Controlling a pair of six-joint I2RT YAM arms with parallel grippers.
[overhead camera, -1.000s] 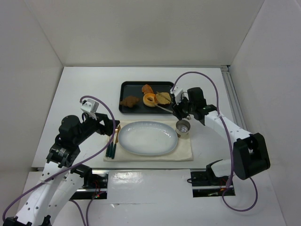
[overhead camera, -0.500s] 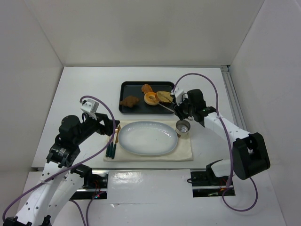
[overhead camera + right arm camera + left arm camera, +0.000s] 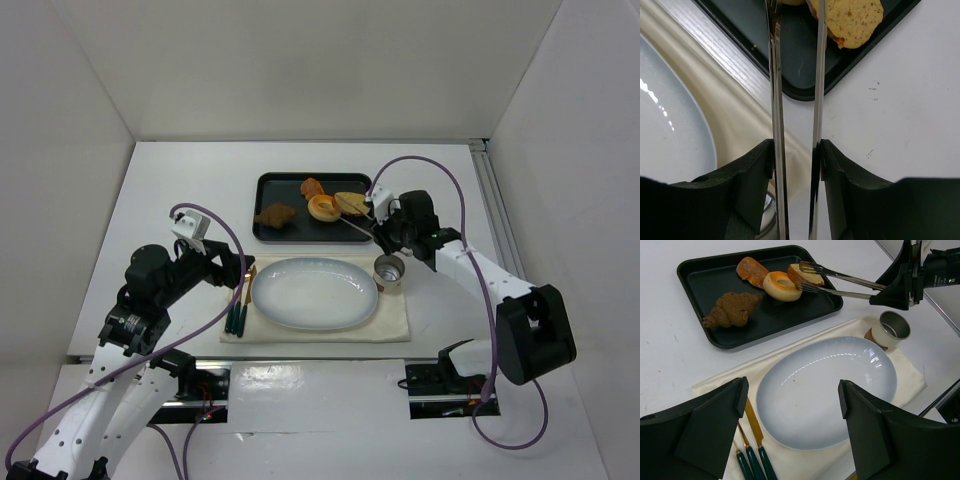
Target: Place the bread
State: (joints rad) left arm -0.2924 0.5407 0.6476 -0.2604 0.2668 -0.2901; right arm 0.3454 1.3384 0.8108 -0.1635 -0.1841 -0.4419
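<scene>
right now the right gripper (image 3: 796, 165) is clamped on the handles of the tongs (image 3: 775, 100), and the tips reach over the rim of the tray (image 3: 785, 310) to the bread (image 3: 855, 20). that slice lies flat at the tray's right end, just beside the orange doughnut (image 3: 771, 286). tricky bit here: from the wrist view one tine lies across the bread's edge and the other sits toward the doughnut, so the slice doesn't look squarely between them. i'd shift the tips onto the bread before squeezing, or the doughnut may come along. then lift clear of the tray's rim and swing to the plate (image 3: 825, 390), which looks the likely landing spot. mind the metal cup (image 3: 892, 330), just beside the plate's right end and close under the right arm. left gripper (image 3: 792, 390) hangs with its jaws wide apart, holding nothing, above the plate's near left side by the cutlery (image 3: 757, 440), well apart from the tray.
</scene>
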